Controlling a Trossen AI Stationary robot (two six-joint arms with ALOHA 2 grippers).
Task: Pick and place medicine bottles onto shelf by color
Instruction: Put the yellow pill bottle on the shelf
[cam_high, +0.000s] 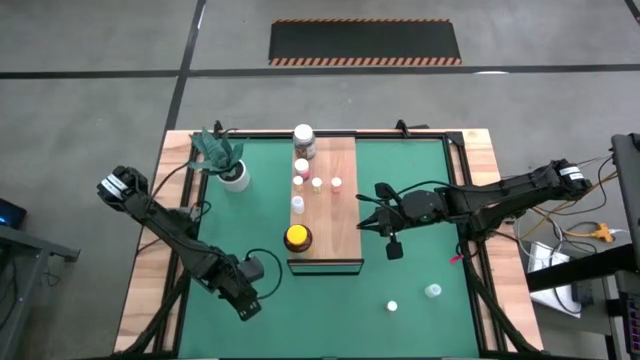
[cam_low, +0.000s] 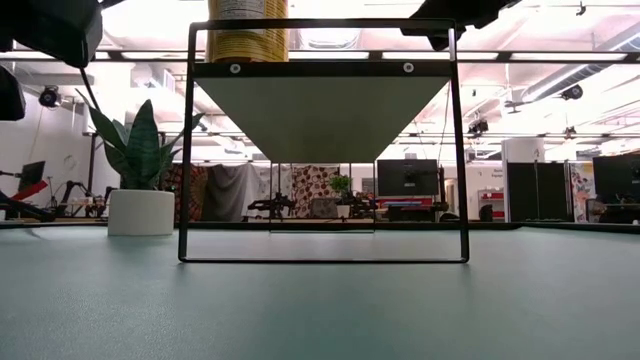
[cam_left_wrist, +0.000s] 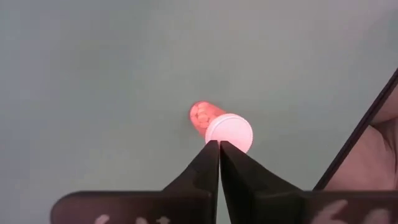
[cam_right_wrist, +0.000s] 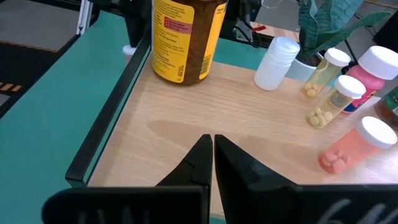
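Note:
The shelf is a long wooden board on a dark frame in the middle of the green mat. On it stand an amber, yellow-lidded jar, a white-lidded jar and several tiny bottles. Two more tiny bottles sit on the mat near the front right. My left gripper is shut over the mat's near left part. In its wrist view a pink, white-capped bottle shows just past the fingertips. My right gripper is shut and hovers above the shelf's near right part. My left gripper points down at the mat with shut fingers. Its tips overlap the rim of the pink bottle's white cap in the wrist view. I cannot tell whether they touch it.
A white pot with a green plant stands at the mat's far left. The shelf's dark frame rises from the mat in the low view. Bare green mat lies left of the shelf and along the near edge.

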